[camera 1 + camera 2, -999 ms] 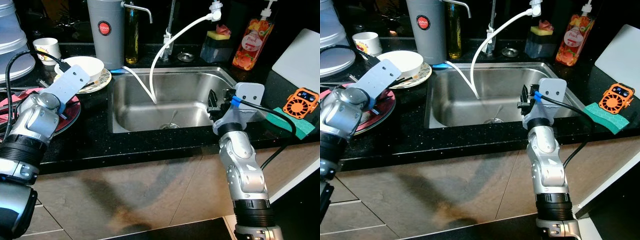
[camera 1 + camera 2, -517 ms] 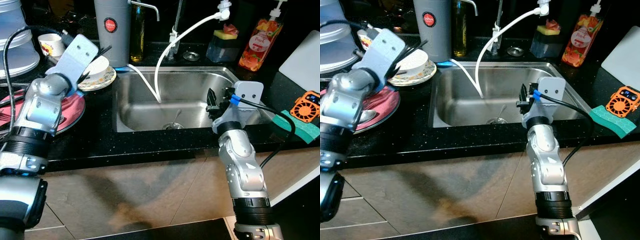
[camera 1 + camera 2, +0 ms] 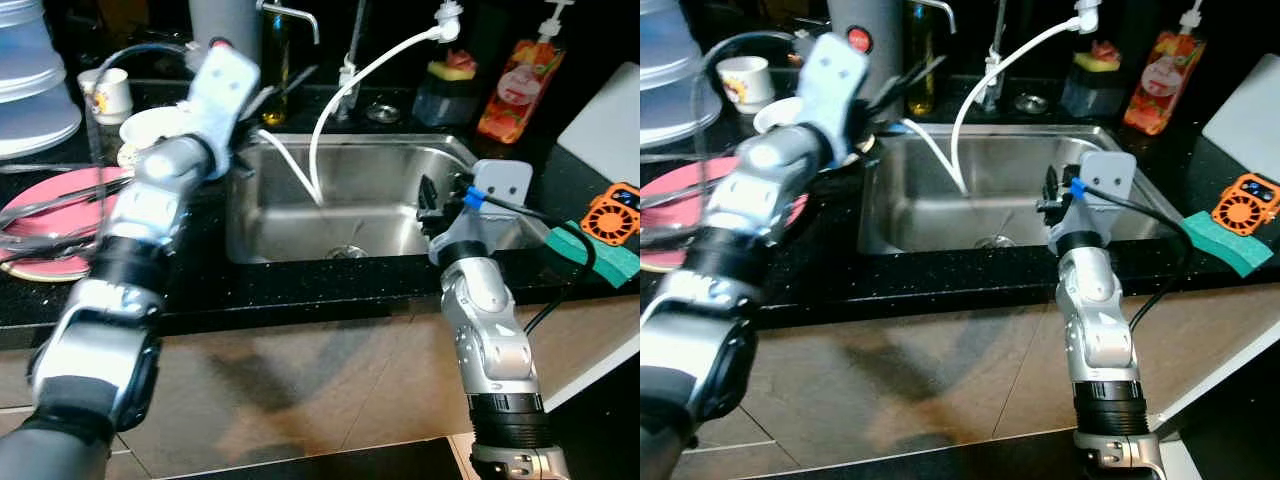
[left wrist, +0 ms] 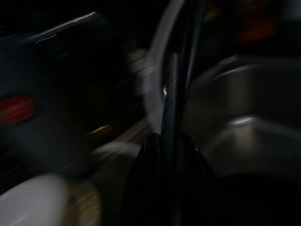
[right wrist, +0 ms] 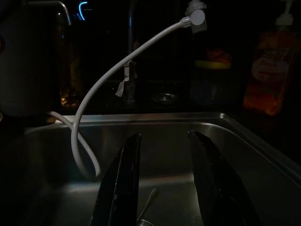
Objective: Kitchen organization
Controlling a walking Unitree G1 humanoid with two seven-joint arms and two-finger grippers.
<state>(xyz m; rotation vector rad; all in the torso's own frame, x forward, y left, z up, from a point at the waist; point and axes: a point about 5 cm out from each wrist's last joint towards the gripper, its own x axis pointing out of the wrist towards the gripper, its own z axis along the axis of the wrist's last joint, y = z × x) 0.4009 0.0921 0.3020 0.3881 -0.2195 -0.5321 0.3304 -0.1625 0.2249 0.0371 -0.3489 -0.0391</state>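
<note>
My left gripper [image 3: 298,78] reaches over the back left corner of the steel sink [image 3: 380,190], fingers closed on thin utensils and pointing toward the tap and the oil bottle [image 3: 274,45]. The left wrist view is dark and blurred, with the fingers [image 4: 171,117] closed on long, thin utensils. Behind that arm, a white bowl [image 3: 150,125] sits on a patterned plate, and a pink plate [image 3: 45,215] lies on the left counter. My right gripper [image 3: 427,200] hangs at the sink's right side, open, its fingers [image 5: 124,183] apart above a spoon [image 5: 148,202] in the basin.
A white hose [image 3: 335,100] loops from the tap into the sink. A cup [image 3: 108,95] and stacked clear containers [image 3: 35,80] stand at the back left. A soap bottle [image 3: 505,90], sponge holder [image 3: 445,85], orange fan [image 3: 612,210] and green sponge [image 3: 600,255] are on the right.
My left arm has swung right, from above the bowl and plates to the sink's back left corner. The right arm has stayed put.
</note>
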